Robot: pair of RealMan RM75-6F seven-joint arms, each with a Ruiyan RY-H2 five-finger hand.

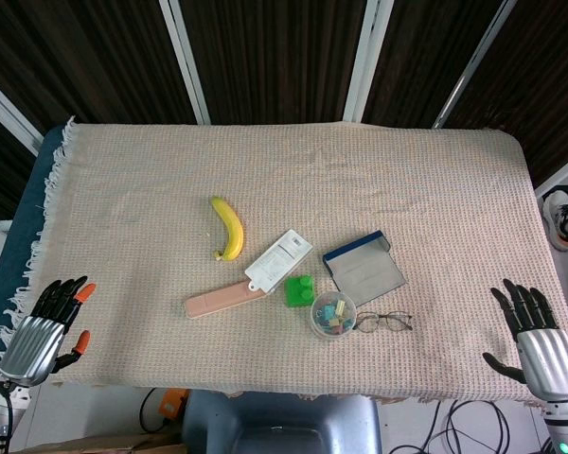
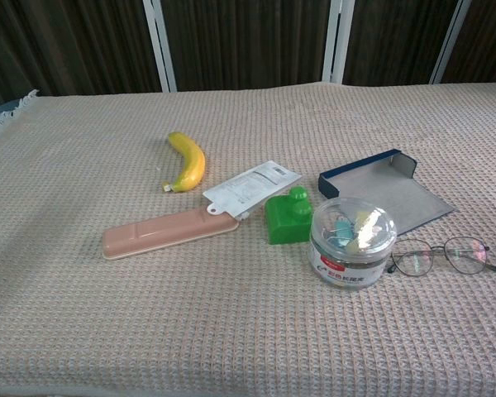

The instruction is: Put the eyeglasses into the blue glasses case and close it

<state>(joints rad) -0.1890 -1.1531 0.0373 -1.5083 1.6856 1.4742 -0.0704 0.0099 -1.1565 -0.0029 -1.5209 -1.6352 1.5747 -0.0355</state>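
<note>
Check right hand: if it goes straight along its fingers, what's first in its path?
Right hand points up the table and slightly inward. That line looks free, only cloth ahead; the glasses and case lie well to its left. Height above the cloth is unclear.

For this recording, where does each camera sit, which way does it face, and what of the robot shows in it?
Head view: high above the near table edge, looking steeply down on the whole table; left hand and right hand show, both open, at the near corners.
Chest view: lower, looking forward across the tabletop toward the dark panels; no part of the robot shows.
Shared: eyeglasses, open blue glasses case, banana.
</note>
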